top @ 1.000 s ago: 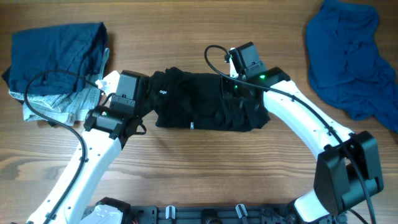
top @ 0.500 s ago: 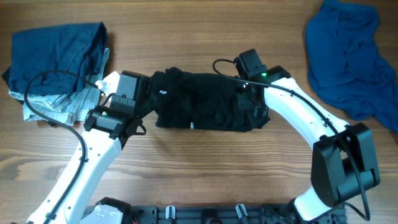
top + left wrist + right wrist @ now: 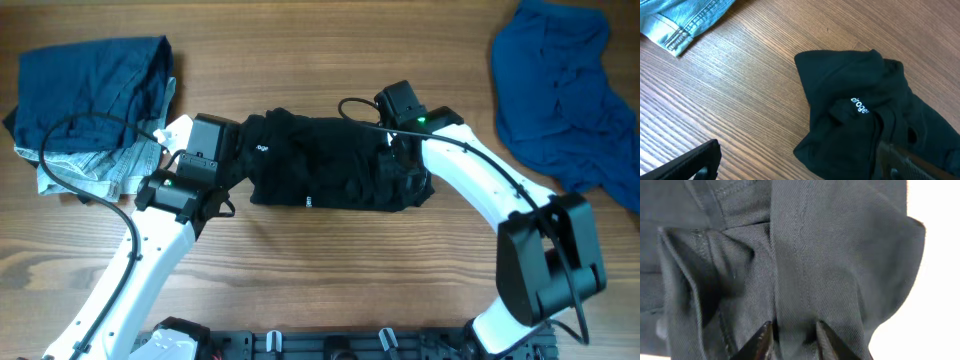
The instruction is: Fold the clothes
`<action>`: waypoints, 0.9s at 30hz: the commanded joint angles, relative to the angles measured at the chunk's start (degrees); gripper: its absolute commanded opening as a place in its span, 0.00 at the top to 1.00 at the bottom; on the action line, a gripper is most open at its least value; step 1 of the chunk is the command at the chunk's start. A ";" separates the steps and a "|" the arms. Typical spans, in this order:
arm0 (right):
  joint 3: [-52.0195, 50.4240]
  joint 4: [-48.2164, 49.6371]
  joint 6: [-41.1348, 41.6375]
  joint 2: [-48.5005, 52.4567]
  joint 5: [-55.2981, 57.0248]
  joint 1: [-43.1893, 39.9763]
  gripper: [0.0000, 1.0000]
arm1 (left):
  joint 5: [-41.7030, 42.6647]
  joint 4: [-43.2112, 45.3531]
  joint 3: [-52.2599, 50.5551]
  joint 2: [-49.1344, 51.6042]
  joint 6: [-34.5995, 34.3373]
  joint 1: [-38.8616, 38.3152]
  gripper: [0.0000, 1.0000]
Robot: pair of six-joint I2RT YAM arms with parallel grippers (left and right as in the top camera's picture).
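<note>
Garment (image 3: 320, 165) sits mid-tabletop, bunched into a long black lump, lettering (image 3: 860, 106) at its left end. My right pincer (image 3: 796, 341) is at the right end, closing on a raised ridge of fabric between the tips. My left pincer (image 3: 800, 162) is spread wide over the lettered end, holding nothing; can't tell if it touches. Blue pile (image 3: 90, 85) in the far left corner, loose blue cloth (image 3: 565, 95) in the far right corner, both well apart from the work.

Risks:
- The ridge looks several layers thick, so a lift likely drags the whole lump instead of opening one edge.
- The bite may be shallow, near the tips, so fabric could slip out under tension.
- The left end is unanchored, so any pull slides everything right.
- Right arm's cable (image 3: 345, 103) loops over the garment's far edge and could snag.
</note>
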 commanded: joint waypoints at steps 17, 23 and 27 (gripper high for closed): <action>7.96 -2.86 0.92 -1.27 -5.81 -0.15 0.96 | 0.09 -0.17 0.90 2.36 1.16 0.37 0.00; 8.22 5.55 6.88 0.42 -11.39 3.96 0.96 | 0.09 0.00 0.90 2.36 1.16 0.37 0.00; 8.22 5.88 6.97 5.31 -11.39 5.84 0.68 | 0.11 -0.04 0.90 2.36 1.16 0.37 0.00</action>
